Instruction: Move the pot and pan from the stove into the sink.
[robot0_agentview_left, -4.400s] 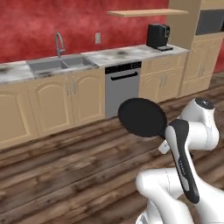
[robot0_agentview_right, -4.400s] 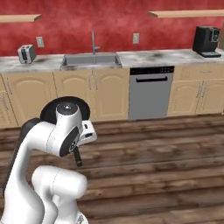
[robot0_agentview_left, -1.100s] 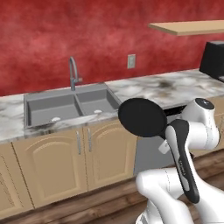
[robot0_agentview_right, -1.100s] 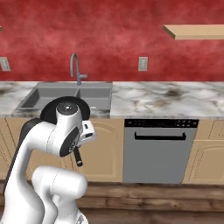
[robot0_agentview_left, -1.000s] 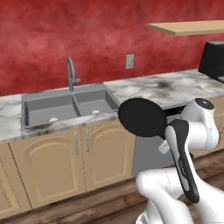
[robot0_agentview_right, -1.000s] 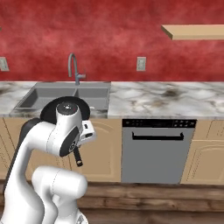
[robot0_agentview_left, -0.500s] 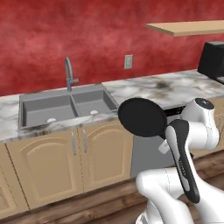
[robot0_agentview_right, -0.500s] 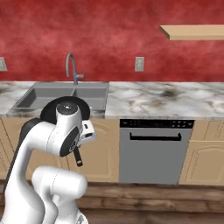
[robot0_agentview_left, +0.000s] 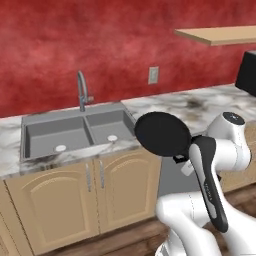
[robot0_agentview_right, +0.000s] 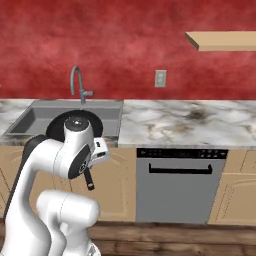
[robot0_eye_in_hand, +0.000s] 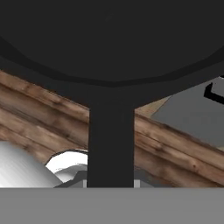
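My jaws are clenched on the handle of the pan (robot0_agentview_left: 162, 134) — disc held upright in the air, in front of the worktop (robot0_agentview_left: 200, 107), right of the sink (robot0_agentview_left: 75, 134).

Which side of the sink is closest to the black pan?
The right-hand bowl of the grey steel double sink, farther from the curved faucet; the flat black frying pan hangs beside it.

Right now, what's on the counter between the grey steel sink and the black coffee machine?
Bare marble counter between sink and coffee machine, seen in left base view.
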